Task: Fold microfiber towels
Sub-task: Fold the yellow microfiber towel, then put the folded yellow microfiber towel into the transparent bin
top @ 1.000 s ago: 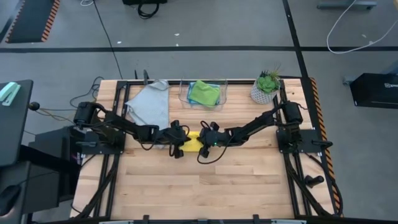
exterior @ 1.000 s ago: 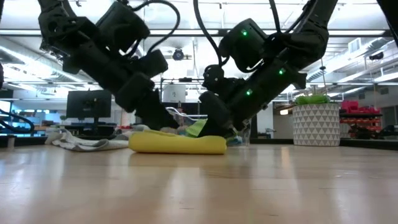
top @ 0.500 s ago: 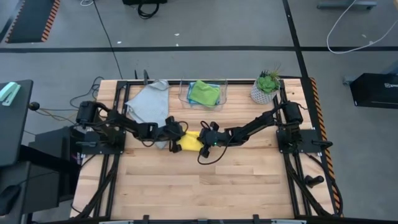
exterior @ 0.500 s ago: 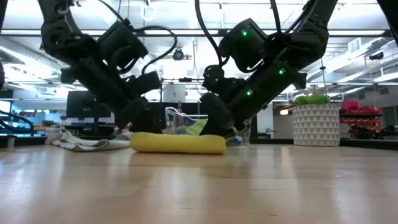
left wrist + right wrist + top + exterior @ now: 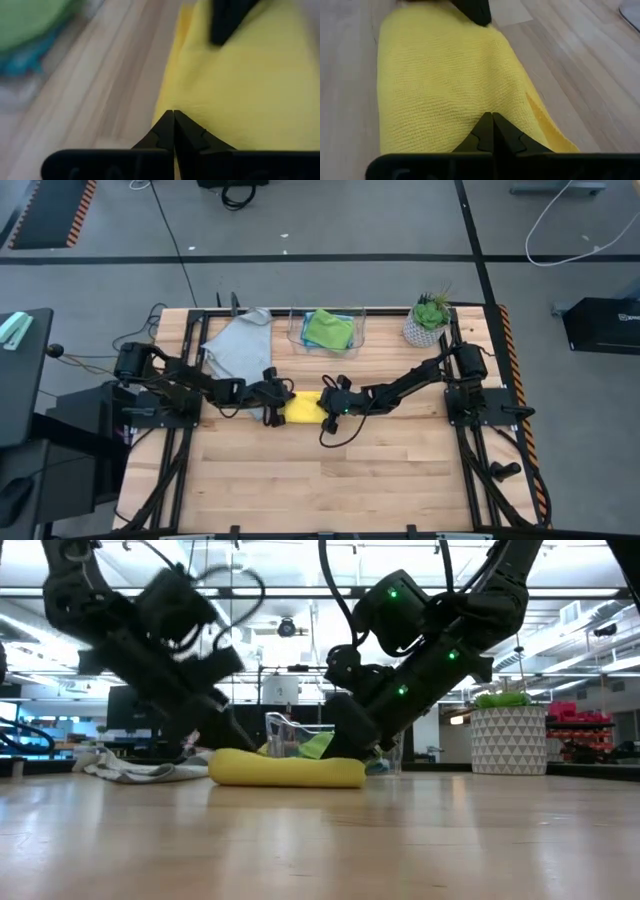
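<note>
The yellow microfiber towel lies folded into a small thick rectangle at the table's middle, flat on the wood. My right gripper is shut, its tips on the towel's right part. My left gripper is shut at the towel's left end. A grey towel lies spread and rumpled at the far left. A green towel sits folded on a light blue one inside a clear bin. My right gripper presses its shut fingertips on the folded towel's top face, near its right end. It slants down from the table's right side, along the towel, which lies flat on the table. My left gripper has its shut tips over the towel's left edge, slanting down from the table's left. Whether they touch the cloth, I cannot tell.
The clear bin stands at the far middle. A potted plant in a white patterned pot is at the far right. Bare wood stretches along the whole near half of the table.
My left gripper has drawn back toward the table's left edge and sunk a little, sliding off the towel's middle to its left end; more yellow shows between the grippers. The towel has stayed flat where it was.
</note>
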{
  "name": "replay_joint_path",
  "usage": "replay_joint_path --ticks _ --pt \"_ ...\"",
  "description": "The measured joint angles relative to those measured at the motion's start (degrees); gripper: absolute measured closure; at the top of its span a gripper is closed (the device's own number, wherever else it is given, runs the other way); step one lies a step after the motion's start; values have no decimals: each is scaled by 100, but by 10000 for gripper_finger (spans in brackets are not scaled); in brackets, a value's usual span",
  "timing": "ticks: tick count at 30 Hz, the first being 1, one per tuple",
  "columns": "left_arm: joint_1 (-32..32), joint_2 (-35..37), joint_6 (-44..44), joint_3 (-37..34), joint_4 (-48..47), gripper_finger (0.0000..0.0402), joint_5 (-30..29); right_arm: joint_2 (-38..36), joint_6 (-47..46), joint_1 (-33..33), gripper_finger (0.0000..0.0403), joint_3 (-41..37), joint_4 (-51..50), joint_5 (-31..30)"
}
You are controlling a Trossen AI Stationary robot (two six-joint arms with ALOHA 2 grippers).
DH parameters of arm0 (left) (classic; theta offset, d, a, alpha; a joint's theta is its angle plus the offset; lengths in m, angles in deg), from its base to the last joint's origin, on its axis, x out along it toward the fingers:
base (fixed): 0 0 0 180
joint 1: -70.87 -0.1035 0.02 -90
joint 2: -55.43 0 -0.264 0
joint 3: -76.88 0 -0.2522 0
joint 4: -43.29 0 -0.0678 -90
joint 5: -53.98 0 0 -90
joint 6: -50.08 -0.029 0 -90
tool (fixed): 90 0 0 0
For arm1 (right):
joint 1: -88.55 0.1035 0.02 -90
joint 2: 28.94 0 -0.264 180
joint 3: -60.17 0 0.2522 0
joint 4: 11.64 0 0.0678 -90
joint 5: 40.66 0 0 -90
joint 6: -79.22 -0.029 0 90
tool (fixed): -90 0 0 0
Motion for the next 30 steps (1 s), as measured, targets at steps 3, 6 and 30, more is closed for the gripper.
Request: replay_joint_path --ticks 3,6,30 --pt "191 391 -143 17 -218 392 15 0 102 -46 399 7 -2 24" --pt "437 938 -204 11 -682 385 49 0 97 -48 399 11 -7 34" --pt "1603 157 -731 553 -1346 152 -810 4 93 -22 400 13 66 16"
